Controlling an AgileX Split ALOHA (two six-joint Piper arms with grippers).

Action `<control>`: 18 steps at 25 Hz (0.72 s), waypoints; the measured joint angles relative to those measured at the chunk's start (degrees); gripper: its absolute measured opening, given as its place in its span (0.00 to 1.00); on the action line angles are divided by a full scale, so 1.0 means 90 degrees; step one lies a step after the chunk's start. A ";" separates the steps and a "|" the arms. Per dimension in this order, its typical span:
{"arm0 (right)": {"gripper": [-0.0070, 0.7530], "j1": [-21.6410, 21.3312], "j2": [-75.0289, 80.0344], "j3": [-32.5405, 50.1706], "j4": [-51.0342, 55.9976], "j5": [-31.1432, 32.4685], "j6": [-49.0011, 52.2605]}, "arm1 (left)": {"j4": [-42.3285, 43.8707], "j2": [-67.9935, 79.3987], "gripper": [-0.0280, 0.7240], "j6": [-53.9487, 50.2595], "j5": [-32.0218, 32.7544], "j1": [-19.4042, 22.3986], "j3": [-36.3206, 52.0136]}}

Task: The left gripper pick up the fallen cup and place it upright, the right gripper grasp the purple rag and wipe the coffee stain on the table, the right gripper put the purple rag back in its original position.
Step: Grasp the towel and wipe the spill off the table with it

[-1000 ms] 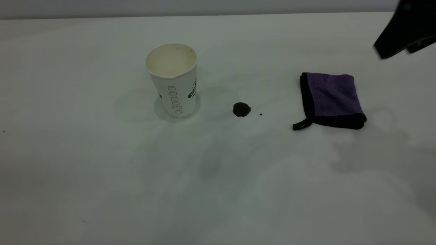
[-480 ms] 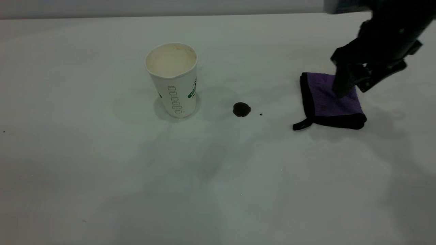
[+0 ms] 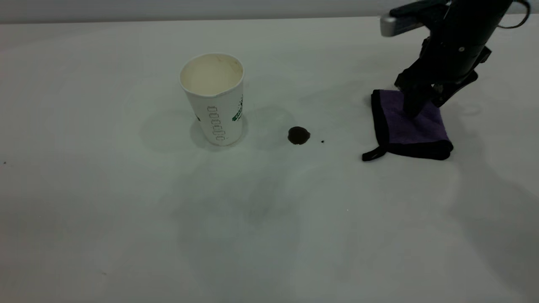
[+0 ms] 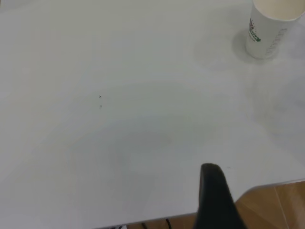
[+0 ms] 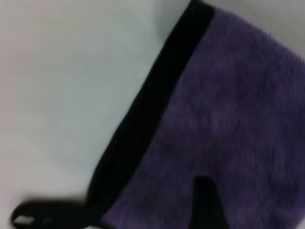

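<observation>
Right gripper (image 3: pixel 414 111) pressing onto the purple rag (image 3: pixel 414 128) at three o'clock from the coffee stain (image 3: pixel 298 135), finger spread unclear, needing deeper pinching across folded layers before lifting; cup (image 3: pixel 214 97) standing upright.

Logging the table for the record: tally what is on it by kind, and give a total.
Cup: 1, upright
Rag: 1, purple, right gripper down on it
Coffee stain: 1
Dark speck: 1, beside the stain
Total: 4
</observation>
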 joint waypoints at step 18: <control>0.07 0.0598 0.0480 -0.0319 0.0959 -0.0341 -0.0794 | 0.0000 0.0000 0.73 0.0000 0.0000 0.0000 0.0000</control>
